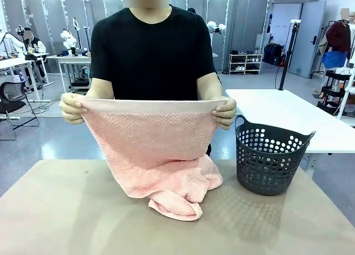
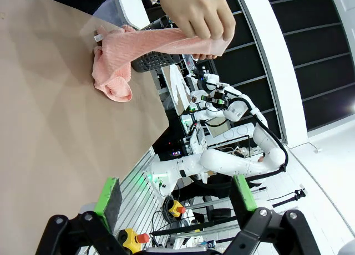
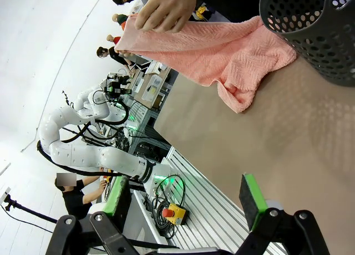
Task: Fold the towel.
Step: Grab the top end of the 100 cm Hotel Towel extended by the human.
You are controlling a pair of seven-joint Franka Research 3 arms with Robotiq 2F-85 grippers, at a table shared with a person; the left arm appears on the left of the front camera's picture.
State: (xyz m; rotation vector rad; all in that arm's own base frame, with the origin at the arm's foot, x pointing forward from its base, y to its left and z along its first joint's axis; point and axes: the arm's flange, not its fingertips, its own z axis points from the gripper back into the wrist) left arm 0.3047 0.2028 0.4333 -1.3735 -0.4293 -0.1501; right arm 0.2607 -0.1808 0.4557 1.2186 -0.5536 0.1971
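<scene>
Left hand and right hand gape empty; person holds towel's hem taut, open tabletop before it.

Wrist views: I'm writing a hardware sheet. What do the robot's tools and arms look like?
The left tool and right tool have black linkage fingers with bolts and flat green pads. The right arm and left arm are white rounded segments with black cables.

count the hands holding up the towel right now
2. One hand pinches the top corner of the towel on the side of the basket; the other hand pinches the opposite corner. The towel's lower part lies bunched on the table. No hidden hands apparent.
</scene>
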